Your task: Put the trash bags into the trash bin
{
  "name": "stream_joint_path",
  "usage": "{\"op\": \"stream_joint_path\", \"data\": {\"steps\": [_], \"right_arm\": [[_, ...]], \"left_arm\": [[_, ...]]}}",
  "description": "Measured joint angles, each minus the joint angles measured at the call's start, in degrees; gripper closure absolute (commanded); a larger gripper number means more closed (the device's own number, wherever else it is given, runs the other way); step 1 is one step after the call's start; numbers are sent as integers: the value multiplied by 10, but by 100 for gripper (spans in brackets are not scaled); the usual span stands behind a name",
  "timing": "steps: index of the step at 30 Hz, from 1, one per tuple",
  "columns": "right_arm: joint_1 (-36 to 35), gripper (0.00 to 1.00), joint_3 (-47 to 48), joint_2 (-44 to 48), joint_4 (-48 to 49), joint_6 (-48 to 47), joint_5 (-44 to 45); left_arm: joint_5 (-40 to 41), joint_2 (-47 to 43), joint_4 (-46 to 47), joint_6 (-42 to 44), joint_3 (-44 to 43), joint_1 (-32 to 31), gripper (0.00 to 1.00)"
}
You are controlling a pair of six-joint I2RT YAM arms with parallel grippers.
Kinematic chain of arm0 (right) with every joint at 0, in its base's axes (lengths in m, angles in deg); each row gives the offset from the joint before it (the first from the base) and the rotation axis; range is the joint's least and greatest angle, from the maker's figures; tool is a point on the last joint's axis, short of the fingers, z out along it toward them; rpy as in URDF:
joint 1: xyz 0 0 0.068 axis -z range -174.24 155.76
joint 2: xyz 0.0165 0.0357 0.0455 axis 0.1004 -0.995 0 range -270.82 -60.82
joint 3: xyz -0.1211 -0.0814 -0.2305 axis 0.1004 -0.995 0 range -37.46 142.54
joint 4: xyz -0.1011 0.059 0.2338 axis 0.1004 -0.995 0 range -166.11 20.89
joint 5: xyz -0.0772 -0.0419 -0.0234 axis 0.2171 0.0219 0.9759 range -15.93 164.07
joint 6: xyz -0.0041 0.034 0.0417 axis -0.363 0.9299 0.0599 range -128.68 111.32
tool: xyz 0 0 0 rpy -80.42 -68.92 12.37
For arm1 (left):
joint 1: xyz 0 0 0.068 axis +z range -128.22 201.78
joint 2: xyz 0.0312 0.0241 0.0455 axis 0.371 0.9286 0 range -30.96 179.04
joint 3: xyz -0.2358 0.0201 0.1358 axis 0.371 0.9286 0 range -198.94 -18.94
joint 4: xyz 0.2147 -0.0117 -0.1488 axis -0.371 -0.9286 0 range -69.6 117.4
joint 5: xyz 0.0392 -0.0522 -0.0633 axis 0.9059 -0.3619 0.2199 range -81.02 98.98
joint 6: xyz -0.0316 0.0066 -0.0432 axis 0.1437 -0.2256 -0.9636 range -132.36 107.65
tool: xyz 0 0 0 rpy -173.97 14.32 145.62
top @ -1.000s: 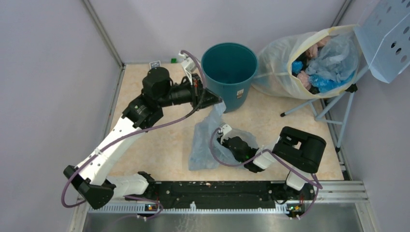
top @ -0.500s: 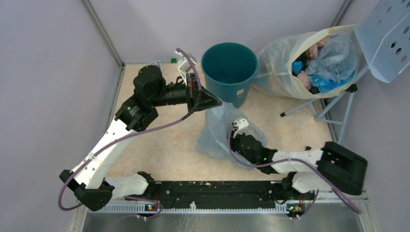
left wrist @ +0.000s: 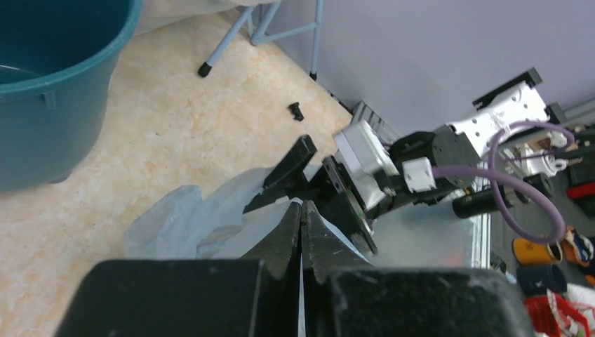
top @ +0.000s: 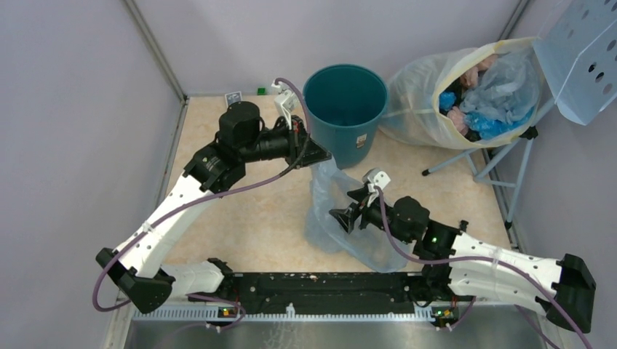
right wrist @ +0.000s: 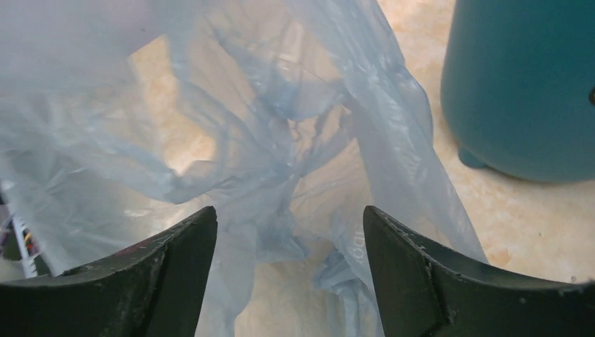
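The left claw (top: 321, 155) is closed tight, pinching the top edge of the thin, crinkly, translucent pale-blue plastic bag (top: 336, 218). In the top view the pale-blue plastic bag hangs down from that pinch and spreads onto the beige mottled worktop (top: 247, 218) towards 6 o'clock. The left wrist view shows the left claw's fingertips (left wrist: 291, 228) pressed together with the film bunched just past them (left wrist: 189, 217).

The round, tapered dark-teal plastic bin (top: 344, 102) stands upright at 12 o'clock from the bag, just beside the left claw, its mouth open upward. The bag is outside the bin; its upper part is close to the bin's lower wall, though whether they touch cannot be told.

The right claw (top: 348, 206) reaches in from 4 o'clock with its jaws spread wide. From above it lies against the bag's 3 o'clock side. In its own wrist view (right wrist: 288, 281) the crumpled film (right wrist: 281, 140) fills the space ahead of and between the two dark fingers (right wrist: 175, 274), neither of which clamps it. The bin (right wrist: 526, 91) is at 2 o'clock there.

A big yellowish translucent sack (top: 429, 102) stuffed with blue and pink bags sits at 3 o'clock from the bin.
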Motion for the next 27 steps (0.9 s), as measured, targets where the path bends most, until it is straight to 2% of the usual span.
{"op": "stream_joint_path", "data": {"steps": [6, 17, 19, 20, 21, 22, 23, 24, 25, 26, 27], "right_arm": [[0, 23, 63, 7, -59, -17, -49], [0, 23, 214, -26, -136, -11, -63], [0, 28, 235, -50, -141, -10, -63], [0, 34, 243, -64, -141, -10, -63], [0, 46, 249, -75, -141, -10, -61], [0, 68, 254, -86, -143, -7, -57], [0, 91, 257, -97, -146, -1, -48], [0, 100, 257, -104, -148, 4, -38], [0, 100, 257, -107, -151, 4, -28], [0, 100, 257, -109, -158, 15, -13], [0, 100, 257, -108, -164, 25, 5]], "left_arm": [[45, 24, 4, -48, -16, 0, 100], [103, 26, 41, -112, 11, 0, 100], [104, 26, 48, -123, 14, 0, 100], [104, 26, 53, -129, 16, 0, 99], [104, 26, 59, -135, 18, 0, 98], [104, 26, 66, -139, 20, 0, 93], [104, 26, 70, -143, 22, 0, 83], [103, 26, 74, -145, 24, 0, 69], [101, 26, 75, -148, 26, 0, 51], [100, 26, 75, -146, 27, 1, 37], [99, 26, 73, -145, 28, 2, 29]]}}
